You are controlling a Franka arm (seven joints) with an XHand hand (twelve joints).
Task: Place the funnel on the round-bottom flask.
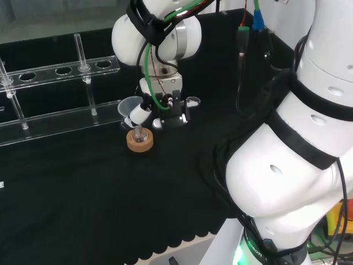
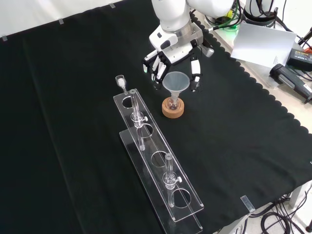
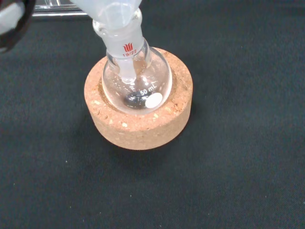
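A clear round-bottom flask (image 3: 137, 83) sits in a cork ring (image 3: 138, 121) on the black cloth. A clear funnel (image 2: 175, 81) stands upright on it, and the wrist view shows its stem (image 3: 127, 76) reaching down inside the flask's neck. In the head view the funnel (image 1: 130, 106) is above the cork ring (image 1: 140, 141). The hand (image 2: 176, 54) hangs over and behind the funnel. Its fingers (image 2: 156, 68) and thumb (image 2: 195, 78) point down on either side of the bowl with small gaps showing, so it looks open. One white fingertip (image 1: 140, 114) lies close beside the funnel's cone.
A clear acrylic tube rack (image 2: 158, 161) with several glass tubes stands just left of the flask in the front view, and its far end is close to the cork ring. The same rack (image 1: 60, 72) runs along the far left in the head view. The scalloped cloth edge (image 2: 273, 102) lies to the right.
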